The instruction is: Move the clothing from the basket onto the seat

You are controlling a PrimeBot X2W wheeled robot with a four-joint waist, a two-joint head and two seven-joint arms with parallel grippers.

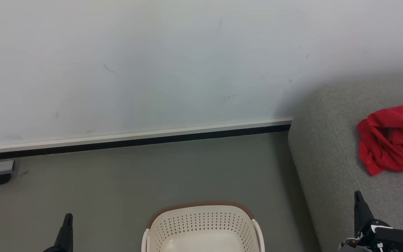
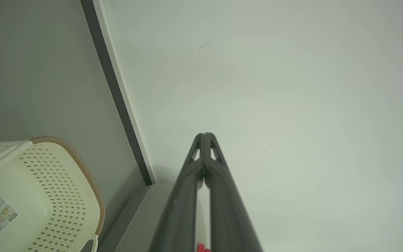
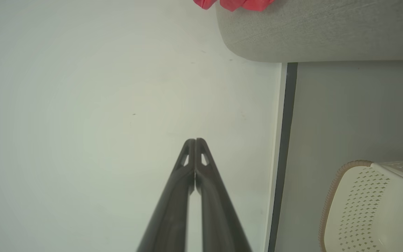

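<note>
Lying crumpled on the grey seat, at the head view's right edge, is the red clothing (white stripes showing). The basket stands on the floor near the seat, not touching it. The left claw and right claw are each pressed together, holding nothing, and point toward the wall.

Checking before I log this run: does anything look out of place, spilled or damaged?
Nothing stands out. The clothing lies crumpled on the seat, the basket stands upright with nothing in the part that shows, and the wall has faint scuffs.
</note>
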